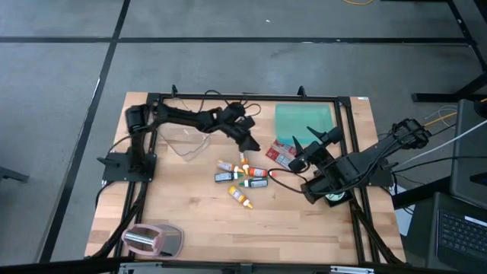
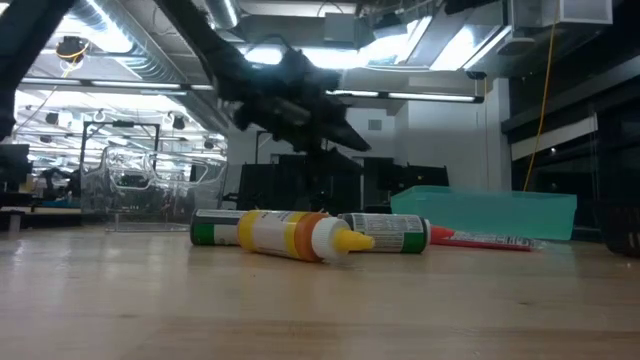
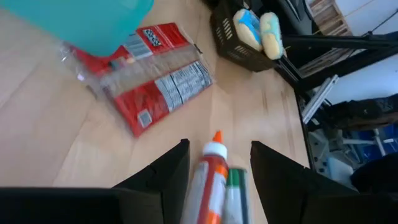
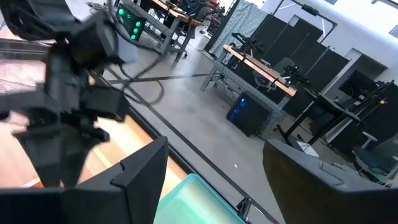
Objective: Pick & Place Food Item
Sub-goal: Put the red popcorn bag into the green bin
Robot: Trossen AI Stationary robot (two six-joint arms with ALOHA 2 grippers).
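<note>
Several small sauce bottles (image 1: 242, 180) lie on their sides on the wooden table (image 1: 190, 221); in the low view they show as a yellow-capped bottle (image 2: 292, 236) and a green-labelled one (image 2: 386, 232). My left gripper (image 1: 249, 146) hovers open just above them. In the left wrist view its fingers (image 3: 169, 169) frame an orange-capped bottle (image 3: 210, 175) and a green-capped one (image 3: 235, 194). Red food packets (image 1: 280, 153) lie beside a teal container (image 1: 304, 122). My right gripper (image 1: 308, 141) waits open, raised over the packets.
A clear plastic tray (image 1: 186, 141) sits under the left arm. A grey and pink object (image 1: 154, 239) lies at the near left corner. A black basket with sponges (image 3: 247, 32) stands at the right edge. Bare wood lies along the near side.
</note>
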